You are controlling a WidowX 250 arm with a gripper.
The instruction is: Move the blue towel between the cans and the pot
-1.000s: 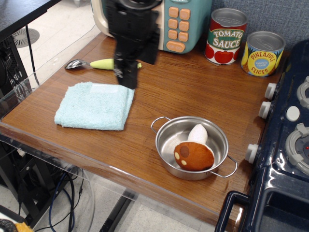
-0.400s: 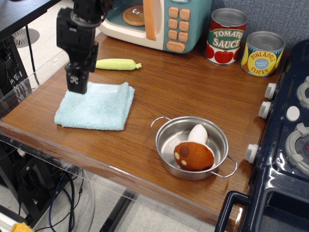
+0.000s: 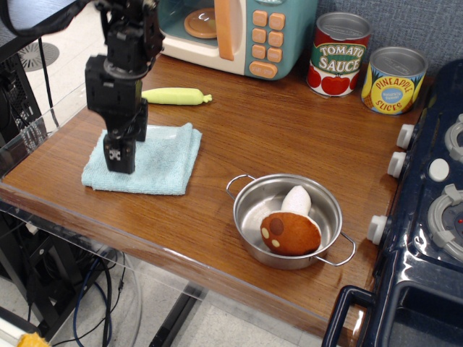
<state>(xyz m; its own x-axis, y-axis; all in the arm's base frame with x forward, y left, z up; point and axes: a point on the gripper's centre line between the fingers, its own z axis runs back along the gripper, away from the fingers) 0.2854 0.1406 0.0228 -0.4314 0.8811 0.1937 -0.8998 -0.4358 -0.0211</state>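
A brown wooden table [image 3: 289, 137] stands before a grey-blue fabric wall [image 3: 412, 22], pale floor [image 3: 94, 43] behind.

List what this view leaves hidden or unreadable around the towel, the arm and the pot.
- Gripper: its dark body hides whether the jaws are open, shut, or touching the towel.
- Towel's left part: covered by the gripper.
- Spoon: its left end is behind the arm.
- Pot: the toy mushroom hides part of its floor.
- Stove: cut off by the right edge.

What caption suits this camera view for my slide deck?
Gripper lowered onto the blue towel, with the pot and cans off to the right.
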